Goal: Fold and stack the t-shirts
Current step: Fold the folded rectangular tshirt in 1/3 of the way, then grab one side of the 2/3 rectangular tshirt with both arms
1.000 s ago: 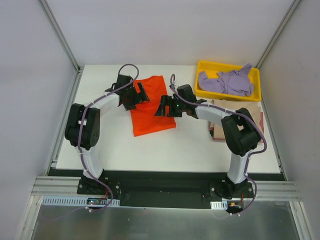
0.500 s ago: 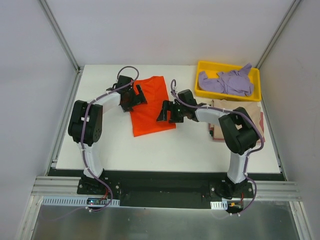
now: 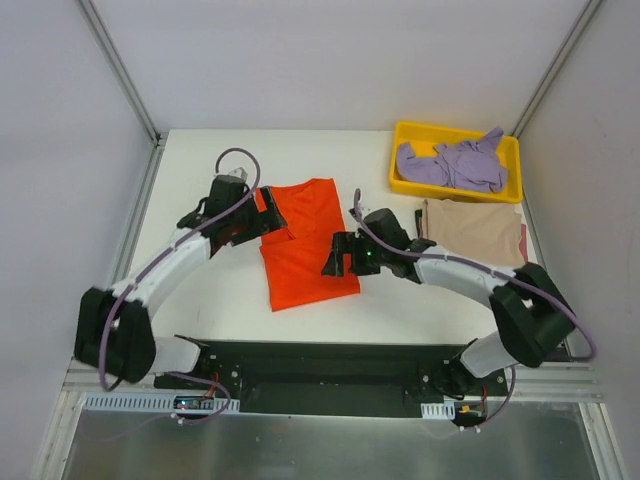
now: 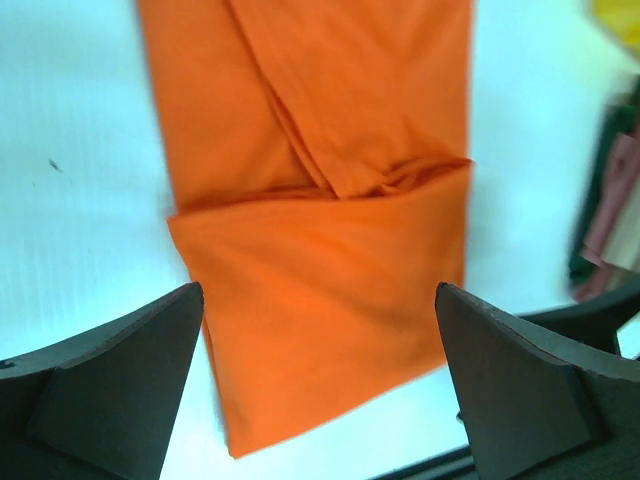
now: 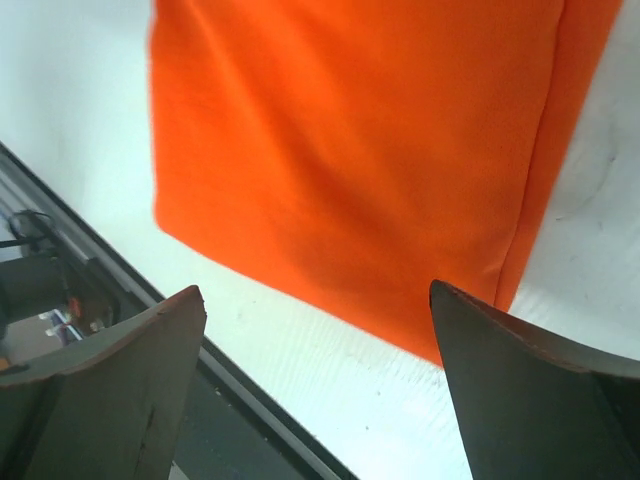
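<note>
Both jaws stand apart and empty: left gripper [image 3: 264, 212] and right gripper [image 3: 338, 256] flank the half-folded orange shirt [image 3: 305, 250] on the table [image 3: 400, 305]; pinch matching corners through both layers and lift evenly

The orange-red t-shirt [image 3: 305, 245] was matt cloth, softly creased, on a smooth matt table [image 3: 300, 155]. The yellow tray [image 3: 450, 128] looked like smooth, faintly glossy plastic. The lavender t-shirt [image 3: 450, 165] inside it was rumpled matt cloth.
</note>
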Action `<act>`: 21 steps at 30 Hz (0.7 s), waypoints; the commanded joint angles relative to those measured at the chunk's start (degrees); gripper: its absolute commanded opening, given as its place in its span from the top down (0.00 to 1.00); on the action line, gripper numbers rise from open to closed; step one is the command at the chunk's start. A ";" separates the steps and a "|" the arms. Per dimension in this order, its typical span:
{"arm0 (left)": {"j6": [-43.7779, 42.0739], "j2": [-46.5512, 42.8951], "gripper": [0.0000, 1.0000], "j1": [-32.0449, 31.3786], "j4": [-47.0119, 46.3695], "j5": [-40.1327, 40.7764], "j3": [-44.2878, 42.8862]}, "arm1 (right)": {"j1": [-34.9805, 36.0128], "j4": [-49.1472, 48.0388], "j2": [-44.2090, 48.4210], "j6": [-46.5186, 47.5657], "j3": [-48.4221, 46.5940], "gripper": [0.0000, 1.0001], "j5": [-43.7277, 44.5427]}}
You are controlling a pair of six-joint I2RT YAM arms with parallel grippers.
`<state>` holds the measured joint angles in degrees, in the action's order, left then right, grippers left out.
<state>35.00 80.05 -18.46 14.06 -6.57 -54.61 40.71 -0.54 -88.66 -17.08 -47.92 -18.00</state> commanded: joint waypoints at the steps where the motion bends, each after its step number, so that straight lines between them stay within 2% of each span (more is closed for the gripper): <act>1: 2.34 -13.93 0.01 -3.07 2.71 3.66 5.82 | 0.16 -0.34 12.96 0.12 2.12 0.04 5.68; 4: 6.20 -20.00 0.01 -5.61 7.28 4.72 10.91 | -0.10 -0.34 20.35 -1.72 6.68 0.04 9.81; 6: 8.32 -22.91 0.01 -7.20 8.52 2.36 16.18 | -0.63 0.00 23.87 -3.91 9.85 0.04 11.84; 10: 12.98 -27.13 0.06 -11.59 8.87 -0.99 24.18 | -4.14 -1.56 27.05 -9.27 16.09 0.04 6.06; 13: 14.48 -28.02 0.18 -13.09 8.17 -1.70 28.32 | -4.67 -5.78 26.53 -11.39 20.22 0.04 3.94; 16: 14.74 -27.50 0.37 -13.53 6.16 -2.04 30.52 | -4.67 -6.76 24.51 -12.10 21.81 0.04 3.67; 19: 15.70 -26.36 0.45 -13.62 3.00 -2.22 32.02 | -4.67 -7.90 21.53 -12.62 21.91 0.04 3.50; 21: 16.76 -25.13 0.54 -13.71 1.24 -1.78 32.55 | -4.67 -7.81 19.33 -12.80 21.47 0.04 3.24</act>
<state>49.08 53.65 -31.57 20.40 -7.57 -23.20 35.99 -4.14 -66.48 -27.88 -25.50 -13.37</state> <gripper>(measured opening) 0.523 0.958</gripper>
